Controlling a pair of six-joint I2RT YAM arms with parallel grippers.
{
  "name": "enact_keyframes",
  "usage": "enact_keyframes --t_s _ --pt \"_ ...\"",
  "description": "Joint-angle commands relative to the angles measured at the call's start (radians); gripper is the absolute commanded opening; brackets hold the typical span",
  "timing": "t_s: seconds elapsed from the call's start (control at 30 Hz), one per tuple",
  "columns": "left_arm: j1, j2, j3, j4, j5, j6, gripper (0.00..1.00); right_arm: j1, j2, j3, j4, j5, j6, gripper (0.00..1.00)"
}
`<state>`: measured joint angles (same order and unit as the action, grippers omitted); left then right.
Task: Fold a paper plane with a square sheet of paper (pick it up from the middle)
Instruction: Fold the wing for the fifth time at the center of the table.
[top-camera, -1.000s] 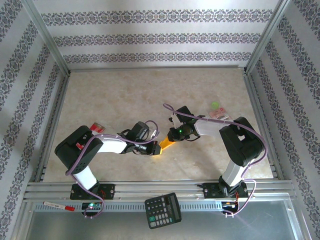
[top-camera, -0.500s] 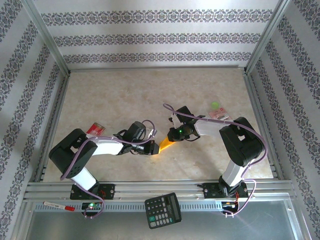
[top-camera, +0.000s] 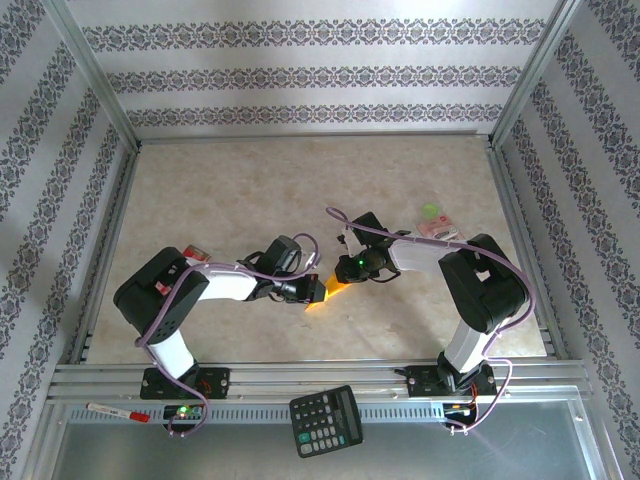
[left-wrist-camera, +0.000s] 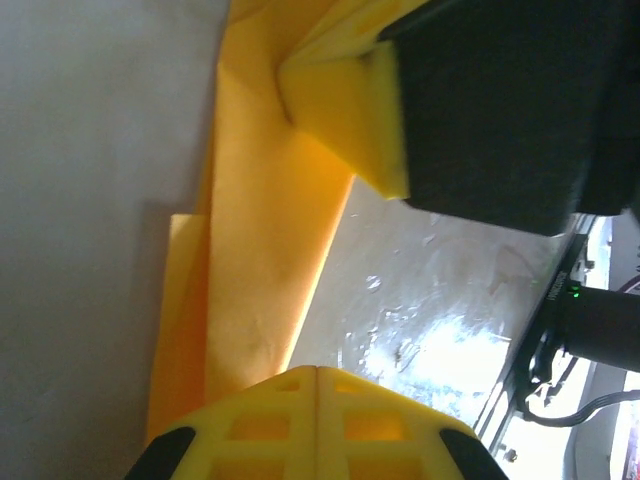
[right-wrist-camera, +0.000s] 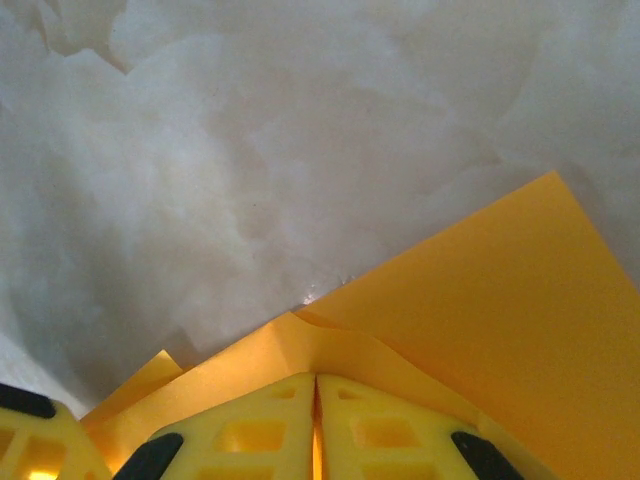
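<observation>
Item: thin orange-yellow paper sheet (top-camera: 335, 288), part-folded, lying near-centre on the pale marbled table (top-camera: 250, 190), between both grippers. Right gripper (right-wrist-camera: 316, 420) jaws closed on its edge; left gripper (left-wrist-camera: 318, 425) jaws together against the fold. We advise pressing flat and sliding slowly along the crease.

- Paper (right-wrist-camera: 480, 320) just ahead of the right gripper (right-wrist-camera: 316, 378): plain orange-yellow.
- Right gripper and left gripper (left-wrist-camera: 318, 370): yellow fingers with black patches.
- Table (top-camera: 250, 190) beneath both grippers: cream, faintly marbled.
- Walls (top-camera: 320, 60) far beyond them: white, with grey-purple floral bands.
- Calculator (top-camera: 326, 420) between the arm bases: black.
- Packet (top-camera: 440, 230) behind the right gripper: pink.
</observation>
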<state>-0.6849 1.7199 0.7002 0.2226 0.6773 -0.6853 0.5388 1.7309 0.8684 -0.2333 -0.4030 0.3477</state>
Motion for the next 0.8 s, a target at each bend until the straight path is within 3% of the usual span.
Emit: enact_keyframes --t_s 0.0,0.47,0.77 --pt "0.013 0.035 -0.002 -0.038 -0.017 0.038 0.05 -0.008 0.047 -0.019 -0.047 0.069 -0.016 0.11" --pt "-0.004 -0.024 0.007 -0.005 0.023 -0.004 0.06 -0.01 0.036 -0.036 -0.044 0.073 -0.014 0.1" --pt "0.005 0.023 -0.051 -0.053 -0.041 0.032 0.04 -0.011 0.042 -0.032 -0.044 0.072 -0.017 0.1"
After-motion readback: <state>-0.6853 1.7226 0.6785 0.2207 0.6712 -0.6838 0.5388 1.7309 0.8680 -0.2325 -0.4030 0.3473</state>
